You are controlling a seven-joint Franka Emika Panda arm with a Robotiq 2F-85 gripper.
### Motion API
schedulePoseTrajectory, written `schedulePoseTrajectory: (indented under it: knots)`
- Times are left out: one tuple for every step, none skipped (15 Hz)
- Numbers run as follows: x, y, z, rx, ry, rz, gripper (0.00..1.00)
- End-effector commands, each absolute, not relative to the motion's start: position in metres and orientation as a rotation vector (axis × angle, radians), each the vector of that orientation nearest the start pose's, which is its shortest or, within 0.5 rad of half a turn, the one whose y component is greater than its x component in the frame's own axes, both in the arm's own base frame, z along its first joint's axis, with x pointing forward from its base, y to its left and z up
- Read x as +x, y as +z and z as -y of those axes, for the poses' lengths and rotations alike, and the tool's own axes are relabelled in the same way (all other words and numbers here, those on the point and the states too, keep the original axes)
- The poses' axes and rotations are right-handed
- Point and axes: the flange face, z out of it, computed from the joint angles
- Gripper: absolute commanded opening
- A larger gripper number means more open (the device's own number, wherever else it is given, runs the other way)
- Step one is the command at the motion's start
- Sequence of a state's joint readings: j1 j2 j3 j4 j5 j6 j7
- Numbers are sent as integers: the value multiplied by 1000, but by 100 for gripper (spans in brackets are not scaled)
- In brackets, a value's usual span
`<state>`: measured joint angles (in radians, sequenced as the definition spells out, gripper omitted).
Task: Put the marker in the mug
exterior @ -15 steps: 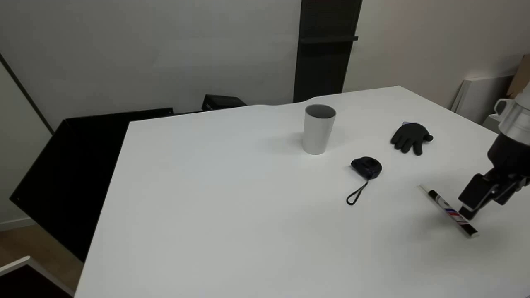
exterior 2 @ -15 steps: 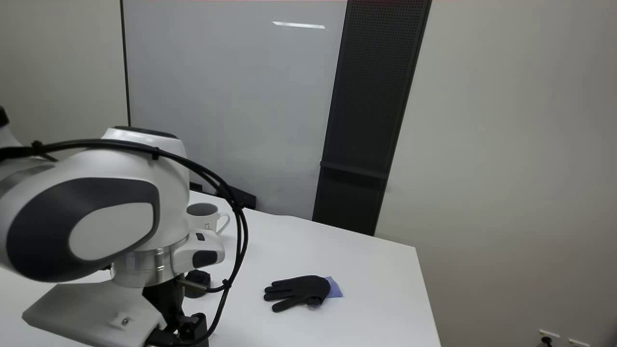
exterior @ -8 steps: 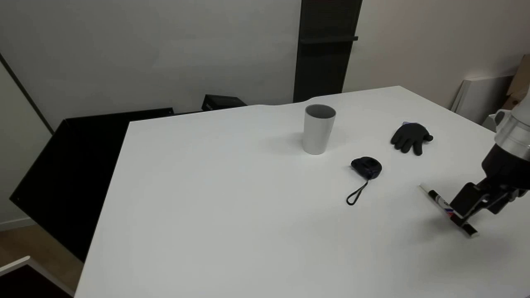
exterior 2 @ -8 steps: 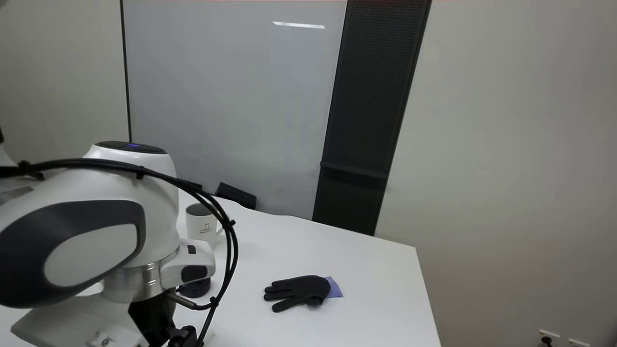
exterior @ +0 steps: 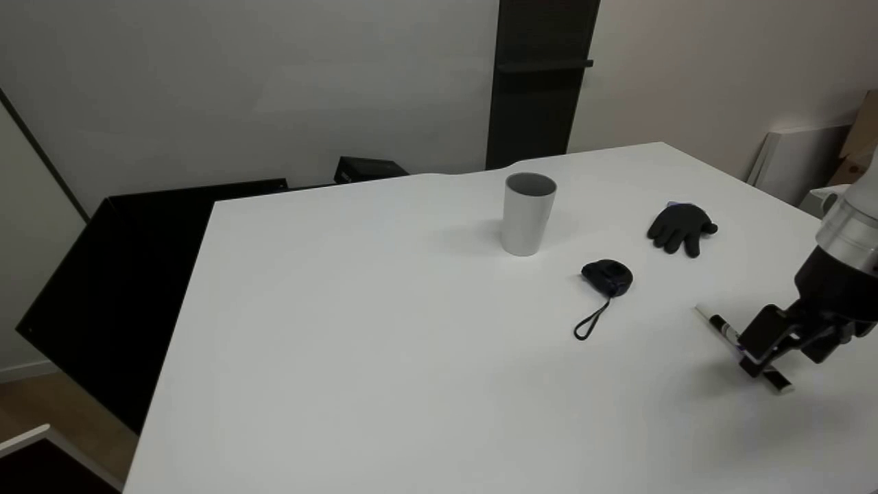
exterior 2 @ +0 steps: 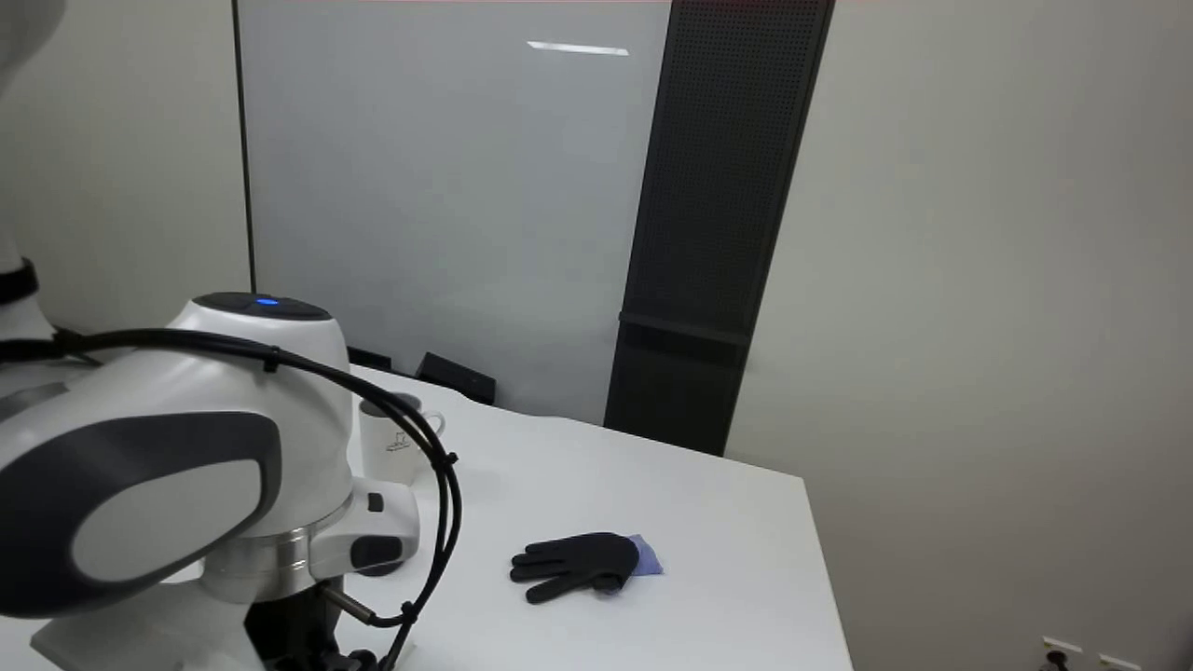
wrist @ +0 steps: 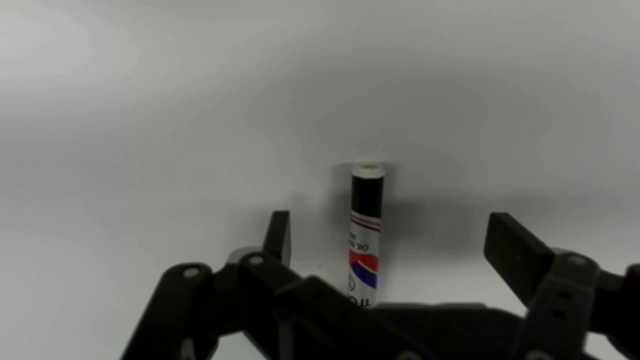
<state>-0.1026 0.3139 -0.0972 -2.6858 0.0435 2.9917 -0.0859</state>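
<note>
The marker, white with black ends and red and blue bands, lies on the white table. In the wrist view the marker stands between the two fingers of my open gripper. It is apart from both, closer to the left finger. Its lower part is hidden by the gripper. In an exterior view my gripper is low over the marker and covers its middle. The mug, light grey and upright, stands farther back. It also shows in an exterior view, partly behind the arm's cables. Its handle shows there.
A black tape measure with a wrist loop lies between the mug and the marker. A black glove lies to the right of the mug; it also shows in an exterior view. Black cables loop beside the arm.
In an exterior view my gripper has moved left and slightly down, from beside the marker to over it. The arm has lowered. The marker, mug, tape measure and glove have not moved.
</note>
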Motion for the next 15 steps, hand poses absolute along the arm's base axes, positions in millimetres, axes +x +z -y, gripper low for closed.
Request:
schedulePoseTrajectory:
  knots:
    - [393, 124, 93, -3147, -8, -304, 100]
    - [394, 122, 95, -3147, -8, -310, 100]
    - [394, 121, 96, -3147, -9, -316, 100]
    - [394, 120, 97, -3148, -8, -320, 100]
    - [393, 118, 98, -3148, -6, -323, 100]
    - [394, 117, 99, -3147, -5, -326, 100]
    - [394, 116, 100, -3148, -5, -329, 100]
    - [394, 115, 101, -3148, -4, -331, 100]
    - [394, 115, 101, -3149, -3, -333, 100]
    - [394, 114, 102, -3149, -3, -335, 100]
    - [394, 113, 102, -3149, -1, -336, 100]
    - [395, 112, 102, -3150, -2, -336, 100]
    - [395, 112, 102, -3150, -3, -336, 100]
    - [395, 112, 102, -3151, -4, -337, 100]
    - [395, 111, 102, -3151, -1, -335, 86]
